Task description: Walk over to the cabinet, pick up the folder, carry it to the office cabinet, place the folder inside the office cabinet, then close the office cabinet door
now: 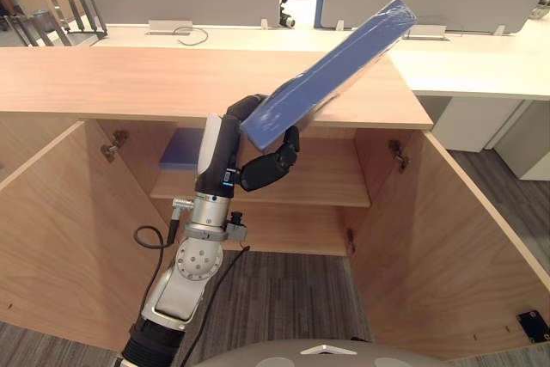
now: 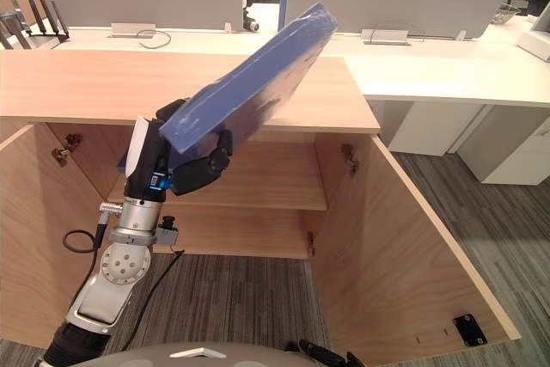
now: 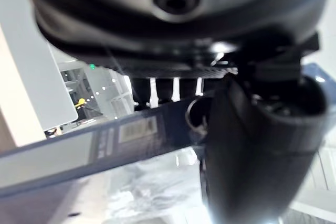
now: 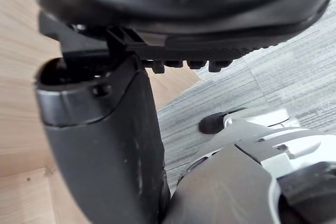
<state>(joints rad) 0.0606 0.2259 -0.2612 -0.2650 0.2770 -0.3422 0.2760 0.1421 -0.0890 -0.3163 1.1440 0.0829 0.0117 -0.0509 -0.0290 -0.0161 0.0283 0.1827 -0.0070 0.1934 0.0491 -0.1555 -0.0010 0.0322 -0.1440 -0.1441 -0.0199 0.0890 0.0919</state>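
L hand point(image 1: 236, 156) fingers curled round low end of tilted folder point(image 1: 344, 58); far end cld clip cabinet top point(image 1: 129, 79) & slip out.

Both head views look down and forward from close before the open light-wood cabinet point(image 1: 172, 83), sharing nearly all of it and the white desks point(image 1: 481, 66) behind. Each wrist view peers along its own arm from very near: the left hand point(image 3: 262, 145) gripping the flat blue folder point(image 3: 173, 129), the right hand point(image 4: 105, 145) over grey carpet point(image 4: 294, 66).
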